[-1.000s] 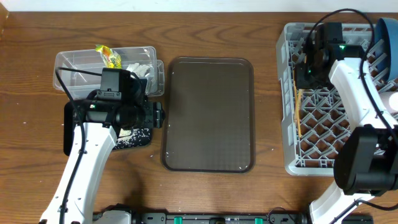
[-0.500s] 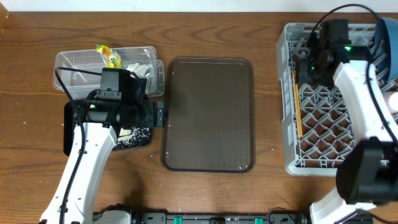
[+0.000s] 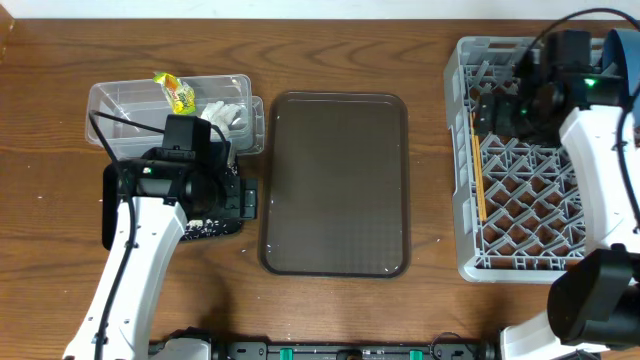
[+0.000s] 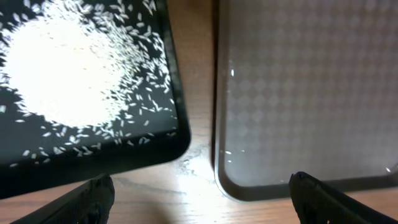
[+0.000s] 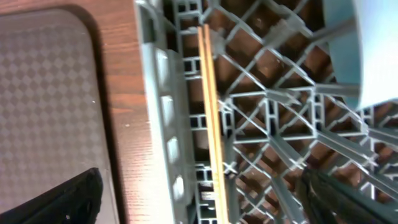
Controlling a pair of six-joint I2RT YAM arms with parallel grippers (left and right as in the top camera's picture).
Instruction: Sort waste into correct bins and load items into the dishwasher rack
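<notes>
Two chopsticks along the 9 o'clock wall of the rack, one wrapper and one tissue in the tub at 10 o'clock. Fingers spread wide and empty on both left gripper and right gripper.

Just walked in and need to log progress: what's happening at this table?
Two arms are sorting. The left gripper hovers, fingers open, by the black tray, which holds the rice. The wrapper and tissue lie in the clear tub. The right gripper hangs, fingers open, over the dishwasher rack, where the chopsticks lie along a side wall. Neither holds anything.
</notes>
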